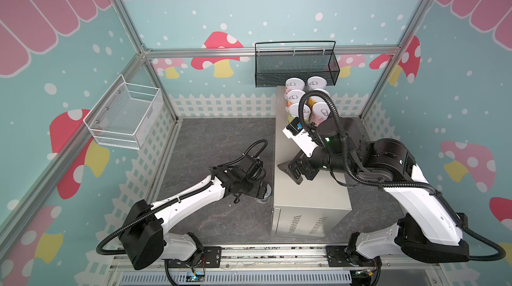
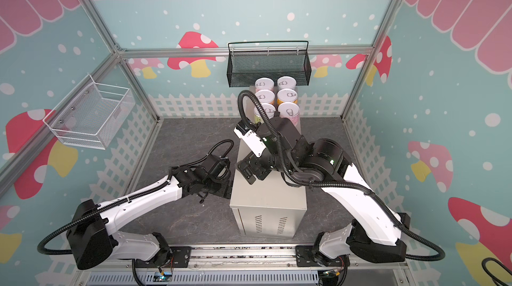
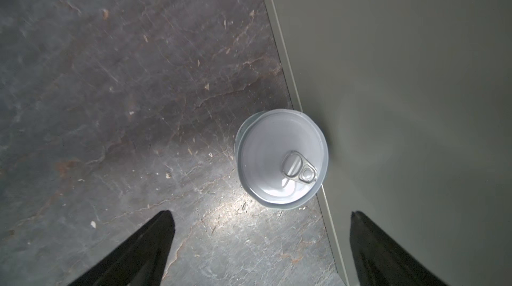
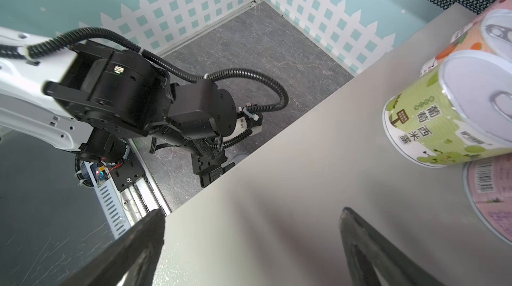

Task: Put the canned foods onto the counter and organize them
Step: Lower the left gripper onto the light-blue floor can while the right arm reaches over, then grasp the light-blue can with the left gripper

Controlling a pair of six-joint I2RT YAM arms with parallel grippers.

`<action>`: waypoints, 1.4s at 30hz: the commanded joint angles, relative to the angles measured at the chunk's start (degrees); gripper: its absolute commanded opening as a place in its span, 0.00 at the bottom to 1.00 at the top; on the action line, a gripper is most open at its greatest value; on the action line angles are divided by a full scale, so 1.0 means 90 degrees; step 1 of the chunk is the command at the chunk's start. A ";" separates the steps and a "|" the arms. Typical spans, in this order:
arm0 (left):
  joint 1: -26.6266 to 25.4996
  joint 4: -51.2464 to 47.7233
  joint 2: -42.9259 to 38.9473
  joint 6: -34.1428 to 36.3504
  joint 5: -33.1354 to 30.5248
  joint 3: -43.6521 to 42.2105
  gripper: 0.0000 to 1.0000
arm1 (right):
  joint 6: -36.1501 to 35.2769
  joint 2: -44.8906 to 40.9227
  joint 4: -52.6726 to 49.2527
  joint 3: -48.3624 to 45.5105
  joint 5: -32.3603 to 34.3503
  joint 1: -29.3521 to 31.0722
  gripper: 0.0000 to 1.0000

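Left wrist view alone showed the full pale silver pull-tab lid of the seventh short can [image 3: 281, 157]. It stood upright on the dark grey stone-pattern tabletop [image 3: 110, 90], just beside the left side of the tall beige-grey metal cabinet [image 3: 401, 76]; contact unclear. In a top view only its rim [image 1: 262, 201] showed under the arm, label hidden. Left gripper [image 3: 260, 212]: jaws were wide open, can ahead of the tips, ungripped. Right gripper [image 4: 252, 210]: jaws were open, empty, over the cabinet's bare middle. Six colourful-label cans [image 2: 288, 96] stood at its far end.

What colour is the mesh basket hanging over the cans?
Black; the mesh basket shows best in a top view.
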 commanded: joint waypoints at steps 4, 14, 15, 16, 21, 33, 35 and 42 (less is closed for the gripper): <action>-0.0179 0.0302 0.0376 -0.0579 0.0277 -0.0183 0.99 | -0.0119 -0.0086 -0.0201 0.0070 0.0005 0.0051 0.99; -0.0335 0.0696 0.0993 -0.0718 0.0121 -0.0171 0.99 | -0.0007 -0.0331 -0.0026 -0.0233 0.0210 0.0052 1.00; -0.0335 0.0716 0.1050 -0.0747 -0.0020 -0.0188 0.99 | -0.0002 -0.0349 0.0003 -0.0244 0.0211 0.0055 0.99; -0.0335 0.0736 0.1090 -0.0783 -0.0177 -0.0193 0.99 | 0.0003 -0.0352 0.0019 -0.0270 0.0207 0.0057 0.99; -0.0325 0.0878 0.1185 -0.0872 -0.0610 -0.0200 0.97 | 0.0013 -0.0427 0.0120 -0.0432 0.0257 0.0046 0.99; -0.0022 0.0941 0.1258 -0.0680 -0.0810 -0.0228 0.92 | -0.0026 -0.0518 0.0348 -0.0723 0.0243 0.0051 0.99; -0.0022 0.1036 0.1278 -0.0602 -0.0727 -0.0257 0.92 | -0.0035 -0.0546 0.0385 -0.0765 0.0252 0.0046 0.99; -0.0022 0.1146 0.1448 -0.0472 -0.0949 -0.0235 0.90 | -0.0026 -0.0614 0.0487 -0.0836 0.0254 0.0053 1.00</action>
